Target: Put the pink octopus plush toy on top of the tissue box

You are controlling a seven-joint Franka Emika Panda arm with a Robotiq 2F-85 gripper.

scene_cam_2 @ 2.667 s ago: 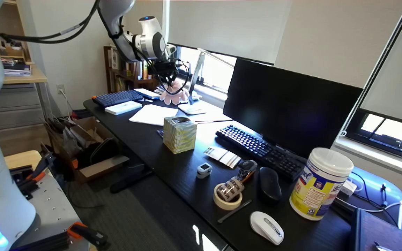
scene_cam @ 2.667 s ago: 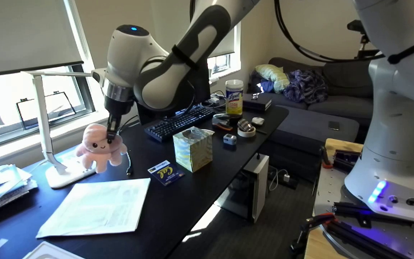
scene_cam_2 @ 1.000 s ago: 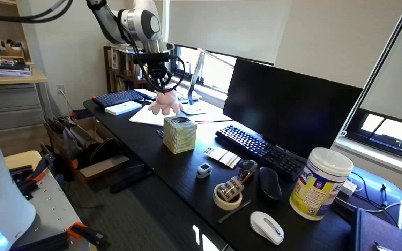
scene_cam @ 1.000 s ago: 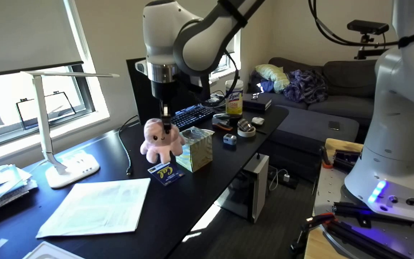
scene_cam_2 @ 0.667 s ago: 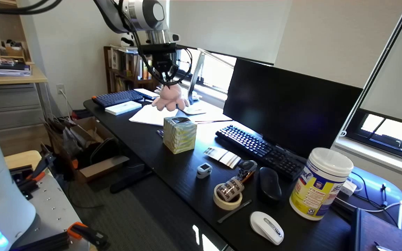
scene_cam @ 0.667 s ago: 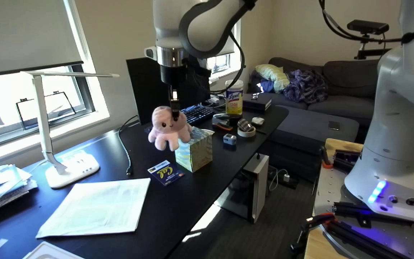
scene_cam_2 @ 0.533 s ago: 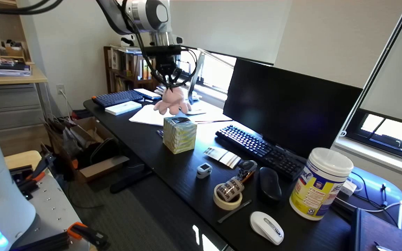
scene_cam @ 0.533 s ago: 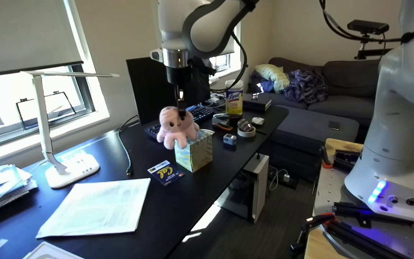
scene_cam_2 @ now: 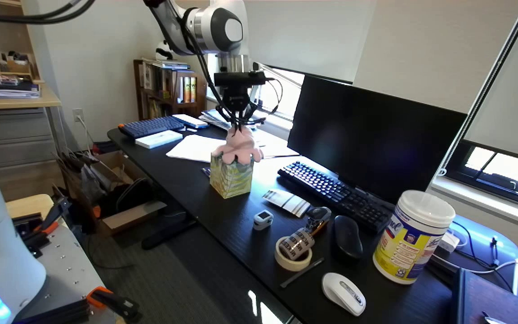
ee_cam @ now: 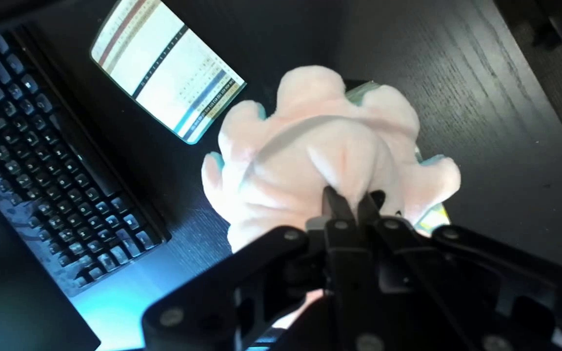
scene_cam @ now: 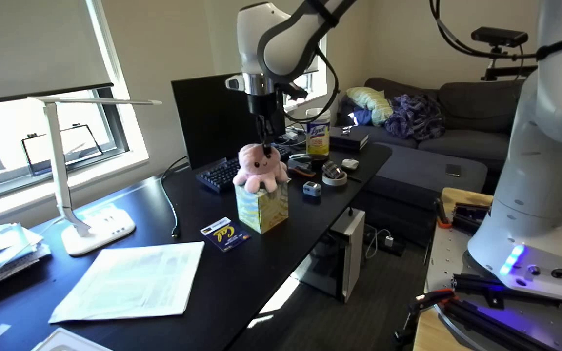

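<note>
The pink octopus plush toy (scene_cam: 254, 168) sits upright over the top of the tissue box (scene_cam: 263, 212), its legs overlapping the box's upper edges. In an exterior view the toy (scene_cam_2: 241, 146) reaches past one side of the box (scene_cam_2: 230, 180). I cannot tell whether the box carries its weight. My gripper (scene_cam: 266, 147) comes down from above and is shut on the toy's head. In the wrist view the fingertips of my gripper (ee_cam: 354, 201) pinch a fold of the plush (ee_cam: 310, 161). The box is mostly hidden there beneath the toy; a yellowish bit shows (ee_cam: 434, 218).
A keyboard (scene_cam_2: 331, 186) and monitor (scene_cam_2: 371, 139) stand beside the box. A blue card (scene_cam: 226, 234), a pulse oximeter (scene_cam_2: 263, 220), a striped card (scene_cam_2: 287, 202), tape (scene_cam_2: 293, 258) and a wipes canister (scene_cam_2: 414, 238) are on the desk (scene_cam: 232, 287). A white lamp (scene_cam: 56, 161) stands farther off.
My gripper has carried the toy from near the lamp to the tissue box. Over the last half second it moved sideways and down, and the toy now overlaps the box top.
</note>
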